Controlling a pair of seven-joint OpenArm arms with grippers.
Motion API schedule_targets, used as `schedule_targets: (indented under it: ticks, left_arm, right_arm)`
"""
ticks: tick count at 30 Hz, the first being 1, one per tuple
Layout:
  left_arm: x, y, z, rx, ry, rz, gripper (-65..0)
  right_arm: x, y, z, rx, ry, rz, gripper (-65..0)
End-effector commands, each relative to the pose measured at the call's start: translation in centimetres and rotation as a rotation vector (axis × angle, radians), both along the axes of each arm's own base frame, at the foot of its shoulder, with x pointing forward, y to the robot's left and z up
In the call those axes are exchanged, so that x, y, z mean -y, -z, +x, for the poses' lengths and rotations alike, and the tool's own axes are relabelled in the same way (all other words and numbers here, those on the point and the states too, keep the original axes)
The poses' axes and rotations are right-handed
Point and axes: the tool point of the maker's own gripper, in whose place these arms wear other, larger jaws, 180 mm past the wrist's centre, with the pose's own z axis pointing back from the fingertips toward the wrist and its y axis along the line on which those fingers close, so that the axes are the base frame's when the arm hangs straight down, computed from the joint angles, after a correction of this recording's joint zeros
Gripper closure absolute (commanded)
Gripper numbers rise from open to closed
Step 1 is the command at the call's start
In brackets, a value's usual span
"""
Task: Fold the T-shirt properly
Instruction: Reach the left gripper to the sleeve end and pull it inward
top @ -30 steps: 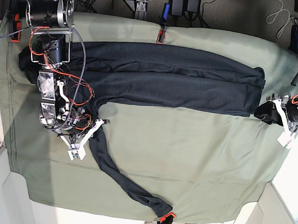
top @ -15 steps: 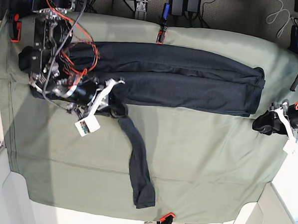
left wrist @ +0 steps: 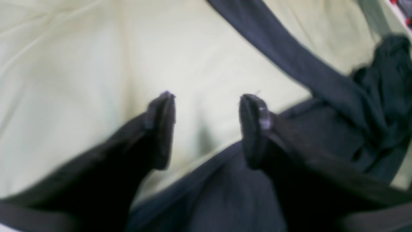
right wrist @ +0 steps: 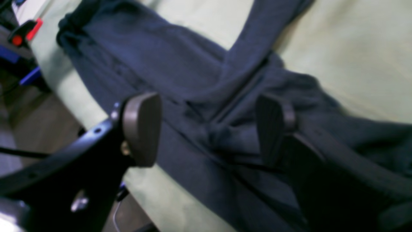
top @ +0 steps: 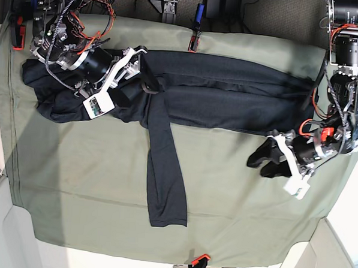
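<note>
The dark navy T-shirt point(top: 229, 94) lies folded lengthwise across the far part of the table. One long sleeve point(top: 162, 169) runs from its body straight toward the near edge. My right gripper point(top: 141, 78) is open and empty well above the shirt where the sleeve joins; the right wrist view shows its pads point(right wrist: 141, 129) spread over the shirt point(right wrist: 180, 64). My left gripper point(top: 260, 162) is open and empty over the green cloth just below the shirt's hem end. The left wrist view shows its fingertips point(left wrist: 161, 129) apart above cloth and the shirt's edge point(left wrist: 225, 193).
A pale sage-green cloth sheet point(top: 75, 164) covers the table. Clamps hold it at the far edge point(top: 193, 43), the near edge point(top: 199, 258) and the far left corner point(top: 17, 32). Cables and stands sit beyond the far edge.
My right gripper carried the sleeve up to the shirt body and let go; the sleeve now lies straight toward the near edge. My left arm moved in from the right edge.
</note>
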Motion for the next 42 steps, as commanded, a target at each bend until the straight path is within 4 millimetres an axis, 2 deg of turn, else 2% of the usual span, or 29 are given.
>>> schedule_targets:
  ticks: [1,4,6,9,12,14,17,23,26,27,28,31,34,37,39,42]
  left_arm:
    - [1.4,-2.2,1.9,0.073,0.023,-0.040,-39.3]
    - [6.1,-1.0,4.1,0.062,0.074,-0.070,-39.2]
    - [8.5,0.2,5.5,0.050,0.090,-0.067,-39.2]
    - [10.6,2.4,7.3,-0.003,0.053,-0.066,-39.2]
    - [12.3,4.7,7.8,-0.076,0.028,-0.054,-39.2]
    - [12.7,6.1,8.1,-0.109,-0.013,-0.028,-39.2]
    - [13.8,7.3,7.9,-0.143,-0.048,-0.039,-39.2]
    - [18.0,7.7,6.8,-0.177,0.015,-0.040,-39.1]
    - [19.5,7.7,6.6,-0.175,0.040,-0.030,-37.8]
    - [19.7,7.5,6.7,-0.168,0.043,-0.031,-34.4]
    - [19.9,7.4,6.7,-0.165,0.044,-0.034,-28.4]
    - [19.6,7.2,7.1,-0.156,0.044,-0.019,-1.7]
    - [17.9,6.7,7.8,-0.143,0.047,0.029,0.0]
    - [15.2,4.9,8.4,-0.114,0.055,0.067,0.0]
    - [14.2,3.5,7.7,-0.120,0.108,0.052,0.0]
    - [13.3,1.7,5.6,-0.139,0.189,-0.010,0.0]
  right_arm:
    - [0.5,-1.7,1.0,0.062,0.025,0.024,-44.9]
    - [3.5,-2.2,2.0,0.083,0.114,0.000,-44.9]
    - [6.0,-2.4,2.5,0.092,0.184,-0.019,-44.9]
    - [9.5,-2.5,2.8,0.084,0.284,-0.039,-44.9]
    - [12.1,-2.6,2.5,0.076,0.360,-0.041,-44.9]
    - [13.4,-2.5,2.2,0.070,0.397,-0.049,-44.9]
    - [14.4,-2.4,1.4,0.057,0.429,-0.029,-44.9]
    - [14.7,-2.3,1.1,0.051,0.439,-0.019,-44.9]
    - [14.7,-2.3,1.1,0.049,0.438,-0.020,-44.9]
    - [14.7,-2.3,1.1,0.049,0.438,-0.020,-44.9]
    - [14.7,-2.3,1.1,0.049,0.438,-0.020,-44.9]
    - [14.7,-2.3,1.1,0.049,0.438,-0.020,-44.9]
    - [14.7,-2.3,1.1,0.050,0.438,-0.020,-44.9]
    - [14.7,-2.3,1.1,0.049,0.438,-0.020,-44.9]
    - [14.7,-2.3,1.1,0.050,0.438,-0.020,-44.9]
    - [14.7,-2.4,1.2,0.059,0.441,-0.016,-44.9]
